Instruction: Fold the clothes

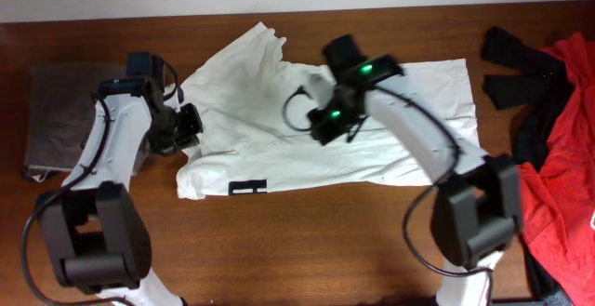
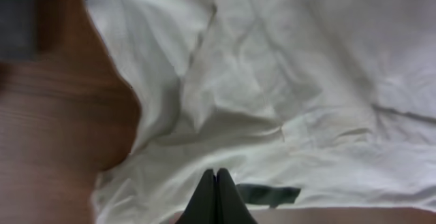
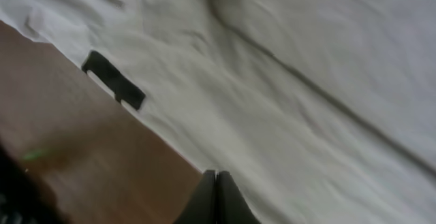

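The clothes, a white T-shirt (image 1: 372,139), lie spread flat on the wooden table with a small black mark (image 1: 248,188) at the near hem. My left gripper (image 1: 189,126) is over the shirt's left edge. In the left wrist view it (image 2: 216,176) is shut, its tips together above the fabric (image 2: 286,81), with the black mark (image 2: 269,195) just to their right. My right gripper (image 1: 323,126) is over the shirt's middle. In the right wrist view it (image 3: 216,176) is shut with nothing between its fingers, close to the hem, and the mark (image 3: 113,81) lies up to the left.
Grey-brown trousers (image 1: 56,111) lie folded at the table's left end, behind my left arm. Red (image 1: 567,157) and black garments (image 1: 516,64) are piled at the right end. Bare wood (image 1: 307,250) runs along the front of the table (image 2: 61,135).
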### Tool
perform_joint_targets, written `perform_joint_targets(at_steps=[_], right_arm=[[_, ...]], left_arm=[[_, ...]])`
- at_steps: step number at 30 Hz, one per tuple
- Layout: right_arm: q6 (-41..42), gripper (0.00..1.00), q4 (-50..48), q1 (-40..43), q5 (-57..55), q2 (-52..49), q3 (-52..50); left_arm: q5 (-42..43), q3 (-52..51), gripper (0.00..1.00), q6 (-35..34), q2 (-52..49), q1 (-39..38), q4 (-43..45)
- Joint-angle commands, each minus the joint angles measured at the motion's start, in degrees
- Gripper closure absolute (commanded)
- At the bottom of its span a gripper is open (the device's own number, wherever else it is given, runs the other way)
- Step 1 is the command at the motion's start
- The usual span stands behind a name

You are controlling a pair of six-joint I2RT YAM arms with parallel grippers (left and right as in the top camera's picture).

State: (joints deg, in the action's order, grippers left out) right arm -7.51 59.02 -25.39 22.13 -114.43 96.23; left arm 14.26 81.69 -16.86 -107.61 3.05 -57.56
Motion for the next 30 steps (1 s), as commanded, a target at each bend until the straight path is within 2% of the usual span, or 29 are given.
perform_joint_targets(at_steps=[1, 3, 7, 11, 16, 19, 30], right_arm=[[0.0, 0.96, -2.62, -4.37, -2.1, -3.52, 0.33], [-0.04, 0.94, -5.25, -6.64, -3.21, -4.92, 0.33], [-1.31, 0.84, -10.38, -11.02, -7.43, -6.08, 0.33], [-2.54, 0.6, -14.6, -14.78, -13.64, -6.12, 0.33], [-4.31, 0.44, -17.09, -17.88, -20.83, -7.02, 0.33], [-4.28, 0.41, -18.97, -18.51, -21.35, -7.98, 0.33], [-4.72, 0.41, -22.45, -18.71, -21.35, -11.67, 0.33]], left_arm=[[5.62, -4.48, 1.0, -0.42, -2.38, 0.22, 3.34], [5.97, -6.69, 1.0, -0.42, -2.8, 0.24, 5.88], [5.38, -8.98, 1.0, -0.39, -3.39, 0.24, 7.1], [2.36, -10.62, 1.0, -0.42, -4.15, 0.24, 9.01], [2.45, -10.8, 1.0, -0.44, -6.1, 0.72, 10.43], [2.47, -10.8, 1.0, -0.44, -6.29, 1.53, 10.43], [2.71, -10.8, 1.0, -1.77, -6.29, 4.7, 10.47]])
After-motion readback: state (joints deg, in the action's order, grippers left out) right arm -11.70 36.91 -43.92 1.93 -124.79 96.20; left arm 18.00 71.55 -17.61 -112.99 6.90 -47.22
